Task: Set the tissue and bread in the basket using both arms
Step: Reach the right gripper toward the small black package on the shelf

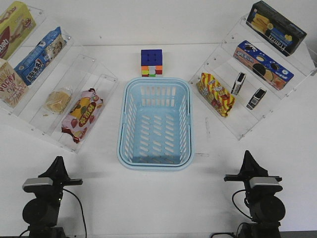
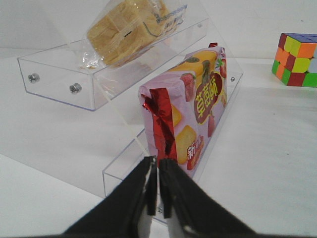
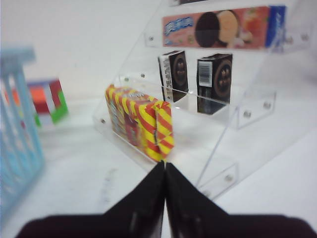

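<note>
The light-blue basket (image 1: 155, 124) stands empty at the table's middle; its blurred wall shows in the right wrist view (image 3: 17, 129). The wrapped bread (image 1: 58, 100) lies on the left clear shelf, and shows in the left wrist view (image 2: 129, 29). Two look-alike small black packs (image 1: 238, 83) (image 1: 256, 98) stand on the right shelf (image 3: 173, 74) (image 3: 215, 82); I cannot tell which is the tissue. My left gripper (image 1: 58, 161) (image 2: 158, 162) is shut and empty, low at the front left. My right gripper (image 1: 246, 154) (image 3: 165, 166) is shut and empty at the front right.
A red-pink snack bag (image 2: 190, 114) lies on the left shelf's lowest step, below the bread. A yellow-red striped bag (image 3: 141, 121) sits on the right shelf's lowest step. A colour cube (image 1: 151, 63) stands behind the basket. Snack boxes fill the upper steps.
</note>
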### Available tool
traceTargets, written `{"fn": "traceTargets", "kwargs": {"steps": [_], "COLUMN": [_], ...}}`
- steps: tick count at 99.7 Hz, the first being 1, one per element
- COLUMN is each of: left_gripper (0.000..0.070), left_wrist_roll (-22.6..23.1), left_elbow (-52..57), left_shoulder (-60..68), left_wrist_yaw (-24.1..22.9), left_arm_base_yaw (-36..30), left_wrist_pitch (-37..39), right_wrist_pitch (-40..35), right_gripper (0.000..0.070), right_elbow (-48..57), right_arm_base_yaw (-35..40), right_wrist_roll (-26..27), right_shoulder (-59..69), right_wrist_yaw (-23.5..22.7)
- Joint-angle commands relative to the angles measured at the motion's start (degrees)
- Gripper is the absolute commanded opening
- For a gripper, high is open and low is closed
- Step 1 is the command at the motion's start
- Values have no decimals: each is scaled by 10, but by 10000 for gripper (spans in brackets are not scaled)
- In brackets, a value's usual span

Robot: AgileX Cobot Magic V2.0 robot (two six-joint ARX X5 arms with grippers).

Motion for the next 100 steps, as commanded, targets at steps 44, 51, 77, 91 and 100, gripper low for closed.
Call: {"fn": "traceTargets", "kwargs": {"steps": [44, 51, 77, 91, 100], "left_gripper": [1, 1, 1, 1, 1], "left_wrist_roll": [-1, -1, -1, -1, -1], "left_elbow": [-12, -12, -12, -12, -12], "left_shoulder": [-1, -1, -1, -1, -1], "left_wrist_yaw": [1, 1, 1, 1, 1], "left_arm_base_yaw": [0, 0, 0, 0, 0], "left_wrist_pitch": [6, 6, 6, 6, 6], "right_wrist_pitch": [-129, -127, -125, -122, -121], "right_gripper": [554, 543, 538, 538, 534], "right_elbow": [384, 427, 574, 628, 649], "right_arm_base_yaw": [-2, -6, -23, -34, -40], "right_wrist_roll": [40, 29, -3, -14, -14], "right_shoulder": [452, 513, 720, 807, 847], "right_wrist_yaw": [37, 42, 97, 97, 110]}}
